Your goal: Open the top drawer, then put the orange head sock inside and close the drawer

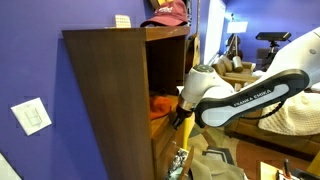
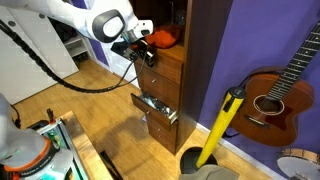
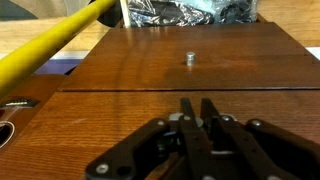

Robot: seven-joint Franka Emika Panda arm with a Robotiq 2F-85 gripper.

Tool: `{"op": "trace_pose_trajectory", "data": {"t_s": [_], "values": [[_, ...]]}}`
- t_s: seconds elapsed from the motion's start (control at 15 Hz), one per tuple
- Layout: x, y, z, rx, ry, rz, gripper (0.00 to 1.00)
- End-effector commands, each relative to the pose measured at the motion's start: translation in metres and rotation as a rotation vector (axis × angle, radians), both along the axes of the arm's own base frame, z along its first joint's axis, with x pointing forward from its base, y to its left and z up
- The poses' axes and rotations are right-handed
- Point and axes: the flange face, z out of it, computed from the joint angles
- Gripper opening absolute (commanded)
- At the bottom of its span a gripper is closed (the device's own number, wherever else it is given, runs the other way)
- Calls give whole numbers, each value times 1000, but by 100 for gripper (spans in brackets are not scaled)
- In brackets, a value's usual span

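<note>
A tall wooden dresser (image 1: 110,90) shows in both exterior views. The orange head sock (image 2: 166,38) lies on the open shelf above the top drawer (image 2: 160,60), which is shut; the sock also shows in an exterior view (image 1: 160,106). My gripper (image 2: 143,50) is at the top drawer's front, just beside the sock. In the wrist view its fingers (image 3: 197,108) are pressed close together against the drawer front (image 3: 90,125), with the top drawer's silver knob between them. The drawer's own knob is mostly hidden. The knob (image 3: 188,58) of the drawer below is in view.
A lower drawer (image 2: 158,106) hangs open with crumpled plastic bags (image 3: 190,10) in it. A yellow pole (image 2: 222,125) leans by the dresser, near a guitar (image 2: 270,100). A dark red cap (image 1: 170,12) sits on top of the dresser.
</note>
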Motion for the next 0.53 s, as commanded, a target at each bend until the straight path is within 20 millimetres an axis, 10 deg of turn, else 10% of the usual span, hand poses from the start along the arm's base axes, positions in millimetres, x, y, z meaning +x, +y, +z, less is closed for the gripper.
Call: {"op": "trace_pose_trajectory", "data": {"t_s": [0.0, 0.47], "values": [[-1, -4, -5, 0, -9, 15, 2], [-17, -3, 0, 21, 118, 62, 4]]}}
